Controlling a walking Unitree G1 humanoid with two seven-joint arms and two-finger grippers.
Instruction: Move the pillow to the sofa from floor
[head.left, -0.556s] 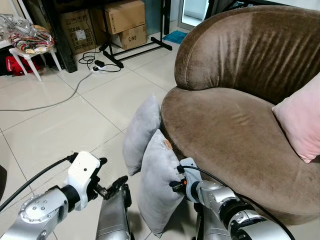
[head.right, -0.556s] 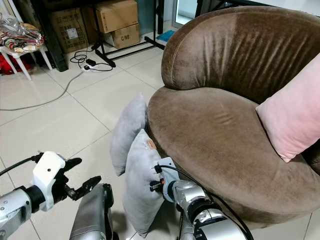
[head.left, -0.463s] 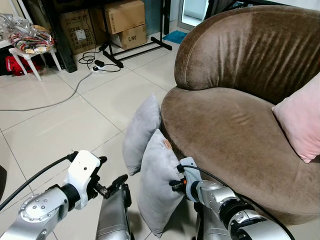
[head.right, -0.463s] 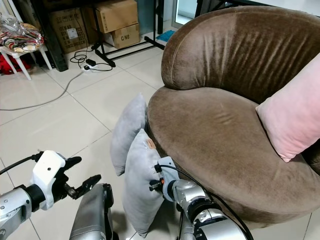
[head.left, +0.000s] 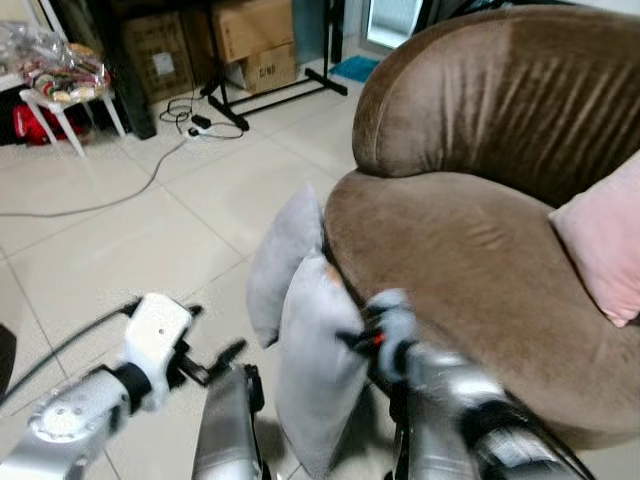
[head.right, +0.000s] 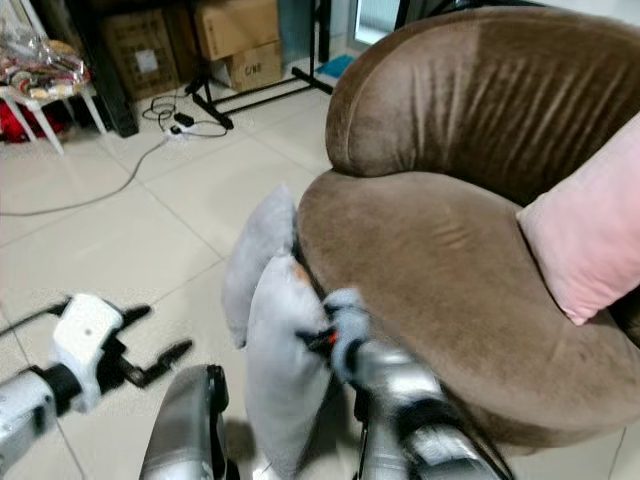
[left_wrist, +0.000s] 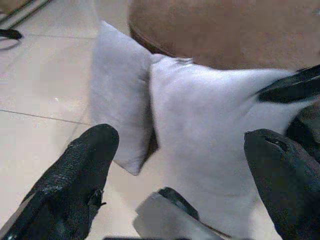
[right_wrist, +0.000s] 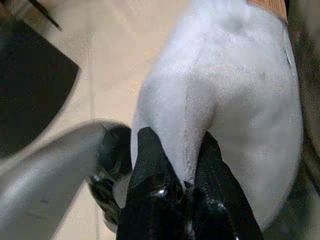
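both head views look forward and down over the grey pillow (head.left: 318, 375) leaning on the brown sofa (head.left: 470, 260). the left wrist view faces that pillow from the floor side, nearby. the right wrist view sits very close against its edge.

A: How many pillows are showing?

B: Three: two grey pillows (head.left: 285, 262) (head.left: 318, 375) are standing at lower centre, and one pink pillow (head.left: 603, 241) is sitting at the right edge.

A: And the rest?

B: One brown sofa (head.left: 480, 250) is filling the right half. Three cardboard boxes (head.left: 248, 25) (head.left: 158, 57) are sitting along the top, and one white chair (head.left: 62, 108) is standing at upper left.
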